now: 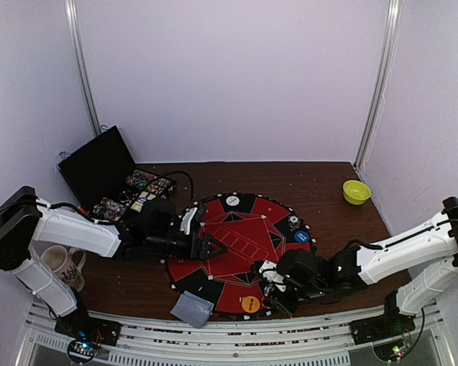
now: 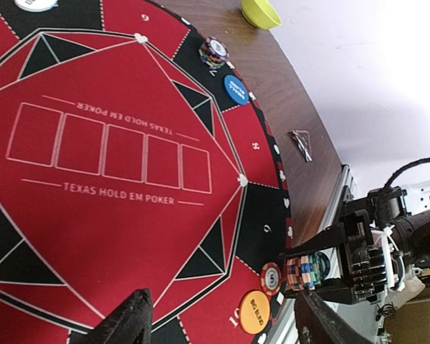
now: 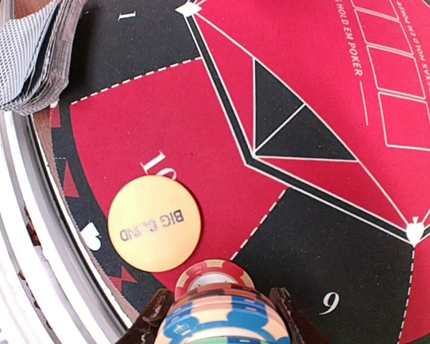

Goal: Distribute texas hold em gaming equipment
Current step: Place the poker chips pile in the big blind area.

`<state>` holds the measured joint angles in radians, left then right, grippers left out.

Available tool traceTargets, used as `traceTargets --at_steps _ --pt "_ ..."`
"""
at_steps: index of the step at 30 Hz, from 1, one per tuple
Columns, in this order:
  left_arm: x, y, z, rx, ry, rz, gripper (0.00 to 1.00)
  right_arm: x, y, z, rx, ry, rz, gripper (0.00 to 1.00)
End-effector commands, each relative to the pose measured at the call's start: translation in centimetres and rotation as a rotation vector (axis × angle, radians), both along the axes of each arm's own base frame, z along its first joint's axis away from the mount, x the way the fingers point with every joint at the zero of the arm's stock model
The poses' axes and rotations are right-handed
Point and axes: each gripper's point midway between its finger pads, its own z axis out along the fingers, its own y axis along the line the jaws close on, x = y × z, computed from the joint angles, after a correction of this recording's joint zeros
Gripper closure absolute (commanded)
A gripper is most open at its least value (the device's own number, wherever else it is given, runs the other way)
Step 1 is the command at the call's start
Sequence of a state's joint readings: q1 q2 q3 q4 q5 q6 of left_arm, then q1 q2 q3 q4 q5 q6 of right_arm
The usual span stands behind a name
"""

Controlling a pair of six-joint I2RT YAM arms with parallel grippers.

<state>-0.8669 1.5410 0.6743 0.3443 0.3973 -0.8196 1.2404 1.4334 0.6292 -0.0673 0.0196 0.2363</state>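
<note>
A round red and black poker mat [image 1: 240, 252] lies mid-table. My right gripper [image 1: 272, 287] is shut on a short stack of striped chips [image 3: 222, 321] at the mat's near right edge by seat 9; the stack also shows in the left wrist view [image 2: 308, 271]. One red chip [image 3: 211, 271] lies flat on the mat just in front of it. An orange "big blind" button [image 3: 155, 223] lies beside seat 10. My left gripper [image 1: 214, 248] hangs open and empty over the mat's left part. A blue button [image 1: 301, 237] and a chip stack [image 1: 294, 222] sit on the right rim, a white button [image 1: 232, 200] on the far rim.
A grey-blue deck of cards [image 1: 191, 308] lies off the mat's near left edge. An open black case [image 1: 99, 168] with rows of chips [image 1: 137, 191] stands at the back left. A white mug [image 1: 61, 263] is at the left, a yellow bowl [image 1: 356, 191] at the right.
</note>
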Motion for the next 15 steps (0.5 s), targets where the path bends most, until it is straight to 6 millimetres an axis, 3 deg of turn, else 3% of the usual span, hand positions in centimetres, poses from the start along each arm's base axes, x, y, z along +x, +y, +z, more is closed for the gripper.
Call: traceTargets --at_steps 1,15 --pt "0.62 0.92 0.22 0.041 -0.048 0.017 0.30 -0.27 -0.12 -0.55 -0.021 0.005 -0.013 0.88" --pt "0.78 1.31 0.34 0.055 -0.059 0.023 0.30 -0.56 0.21 -1.55 -0.054 0.022 0.005 0.84"
